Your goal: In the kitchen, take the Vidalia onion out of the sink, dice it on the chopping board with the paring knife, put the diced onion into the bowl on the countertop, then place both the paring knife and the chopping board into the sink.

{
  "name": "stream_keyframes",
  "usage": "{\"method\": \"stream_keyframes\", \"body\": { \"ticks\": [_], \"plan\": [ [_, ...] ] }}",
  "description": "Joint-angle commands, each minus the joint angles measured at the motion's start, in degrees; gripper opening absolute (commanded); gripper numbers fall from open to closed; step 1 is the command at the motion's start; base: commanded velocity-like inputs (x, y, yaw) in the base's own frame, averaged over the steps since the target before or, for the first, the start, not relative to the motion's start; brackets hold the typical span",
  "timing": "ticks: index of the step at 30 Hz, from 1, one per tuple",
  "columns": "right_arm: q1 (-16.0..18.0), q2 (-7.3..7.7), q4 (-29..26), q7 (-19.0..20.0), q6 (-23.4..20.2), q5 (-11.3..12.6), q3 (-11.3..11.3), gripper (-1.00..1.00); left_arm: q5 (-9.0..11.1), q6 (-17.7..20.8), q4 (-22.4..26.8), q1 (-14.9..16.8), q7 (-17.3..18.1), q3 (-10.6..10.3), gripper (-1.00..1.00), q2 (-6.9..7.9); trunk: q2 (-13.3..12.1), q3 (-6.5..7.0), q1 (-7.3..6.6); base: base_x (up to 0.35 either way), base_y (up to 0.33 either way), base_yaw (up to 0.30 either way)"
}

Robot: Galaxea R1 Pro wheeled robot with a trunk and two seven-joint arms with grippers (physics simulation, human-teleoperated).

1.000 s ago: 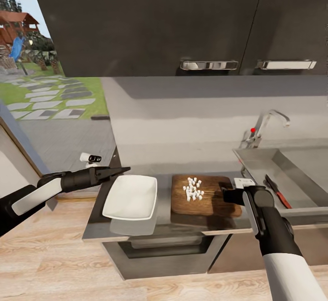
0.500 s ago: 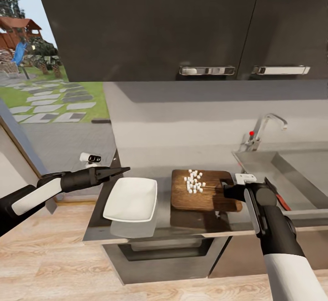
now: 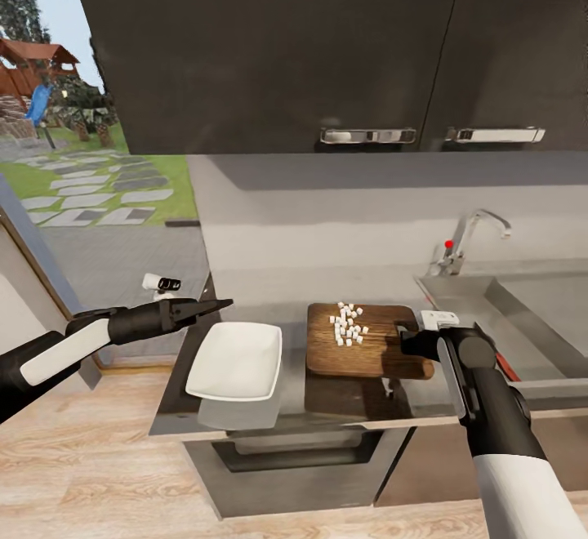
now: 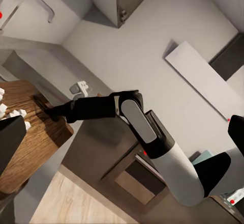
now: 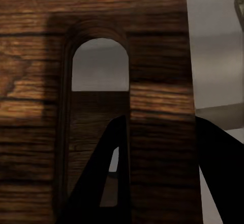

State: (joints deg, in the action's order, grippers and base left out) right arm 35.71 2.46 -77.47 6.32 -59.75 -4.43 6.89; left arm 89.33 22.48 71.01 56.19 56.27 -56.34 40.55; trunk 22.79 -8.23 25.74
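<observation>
The dark wooden chopping board hangs a little above the countertop, casting a shadow on it. White diced onion lies in a loose pile on the board's far half. My right gripper is shut on the board's slot-handle end, with one finger through the slot. The white bowl sits on the countertop left of the board. My left gripper hovers open just beyond the bowl's far left corner, holding nothing. A sliver of the paring knife's red handle shows beside my right forearm in the sink basin.
The chrome tap with a red dot stands behind the sink. Dark upper cabinets hang low overhead. An oven front sits under the countertop. A window with a garden view opens on the left.
My right gripper has lifted the chopping board with the diced onion off the countertop. The camera has tilted, shifting the whole view. The left arm has stayed put.
</observation>
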Motion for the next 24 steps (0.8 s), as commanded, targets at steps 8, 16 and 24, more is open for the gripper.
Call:
{"method": "stream_keyframes", "body": {
  "ticks": [8,16,24],
  "plan": [
    [0.1,-0.04,0.0,0.6,-0.3,-0.3,0.1,-1.0,0.6,0.5,0.0,0.1,0.1,-0.2,1.0,0.11,0.1,0.63,0.04,0.0,0.0,0.0],
    [0.1,-0.01,0.0,0.5,-0.3,-0.3,0.1,-1.0,0.6,0.5,0.0,0.1,0.1,-0.2,1.0,0.14,0.1,1.39,0.04,0.0,0.0,0.0],
    [0.1,0.0,0.0,0.5,-0.3,-0.3,0.1,-1.0,0.6,0.5,0.0,0.1,0.1,-0.2,1.0,0.14,0.1,2.14,0.04,0.0,0.0,0.0]
  ]
}}
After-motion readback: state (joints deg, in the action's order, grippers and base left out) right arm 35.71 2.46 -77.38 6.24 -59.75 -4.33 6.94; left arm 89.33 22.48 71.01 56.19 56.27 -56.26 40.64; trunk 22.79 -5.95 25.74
